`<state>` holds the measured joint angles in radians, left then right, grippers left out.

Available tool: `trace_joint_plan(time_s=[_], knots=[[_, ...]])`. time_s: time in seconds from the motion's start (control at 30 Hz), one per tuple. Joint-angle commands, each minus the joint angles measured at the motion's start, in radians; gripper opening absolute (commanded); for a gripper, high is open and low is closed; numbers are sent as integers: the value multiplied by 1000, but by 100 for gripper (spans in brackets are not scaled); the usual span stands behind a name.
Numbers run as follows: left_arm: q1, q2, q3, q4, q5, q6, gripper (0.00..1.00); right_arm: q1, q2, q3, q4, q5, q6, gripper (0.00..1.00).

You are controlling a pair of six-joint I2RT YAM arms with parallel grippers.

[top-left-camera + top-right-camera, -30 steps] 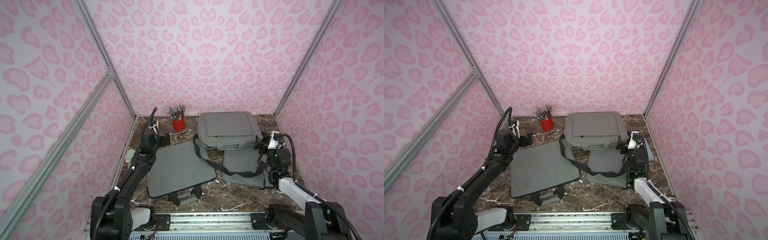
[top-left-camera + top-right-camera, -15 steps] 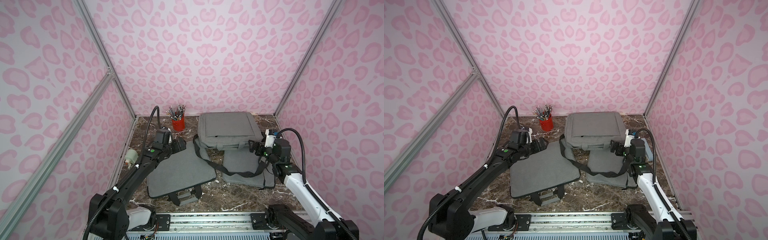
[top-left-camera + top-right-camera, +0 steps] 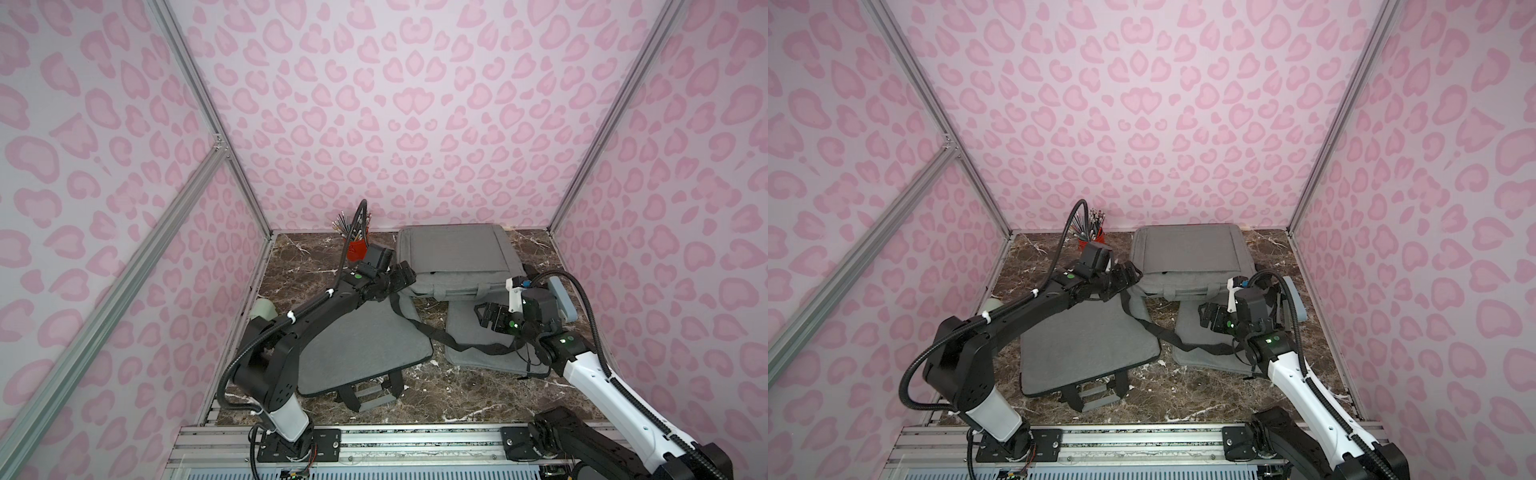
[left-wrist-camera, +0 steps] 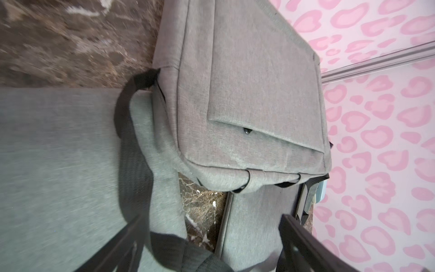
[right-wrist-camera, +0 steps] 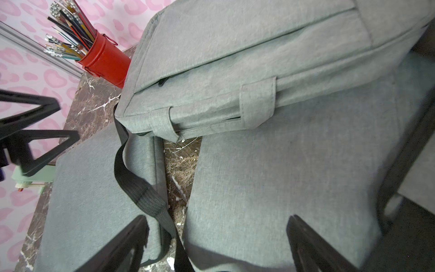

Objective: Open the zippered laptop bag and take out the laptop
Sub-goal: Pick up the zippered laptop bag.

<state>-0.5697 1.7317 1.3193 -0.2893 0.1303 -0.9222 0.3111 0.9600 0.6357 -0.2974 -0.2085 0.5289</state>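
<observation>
Both arms have swung in toward the laptop bag point(image 3: 455, 259) at the far middle. Left gripper point(image 3: 405, 277) and right gripper point(image 3: 484, 318) are spread wide, holding nothing. Bag's soft, floppy fabric, probably weighty inside; I'd grab the zipper pull point(image 4: 247, 131).

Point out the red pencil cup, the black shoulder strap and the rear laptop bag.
red pencil cup point(image 5: 106, 60): right wrist view, on its red side wall.
black shoulder strap point(image 5: 138, 188): right wrist view, mid-strap, lying over the left grey sleeve.
rear laptop bag point(image 3: 453, 249): a top view, on its front flap panel.
</observation>
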Motion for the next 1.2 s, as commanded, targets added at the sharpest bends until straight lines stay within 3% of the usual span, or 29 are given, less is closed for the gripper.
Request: trace_joint_plan(time_s=[0.0, 0.33, 0.6, 0.8, 0.87, 1.17], knots=[[-11, 70, 57, -5, -5, -36, 88, 48, 1, -2, -39, 58, 91, 95], [-16, 224, 172, 49, 22, -76, 68, 191, -53, -46, -139, 162, 193, 95], [-18, 301, 230, 49, 73, -69, 38, 242, -118, -97, -218, 196, 224, 94], [-16, 306, 254, 59, 97, -62, 6, 292, -140, -102, -267, 222, 214, 91], [-16, 301, 283, 39, 95, -50, 2, 307, -149, -98, -272, 250, 186, 88], [-12, 261, 423, -68, 66, 7, 1, 340, -143, -114, -164, 289, 103, 78]])
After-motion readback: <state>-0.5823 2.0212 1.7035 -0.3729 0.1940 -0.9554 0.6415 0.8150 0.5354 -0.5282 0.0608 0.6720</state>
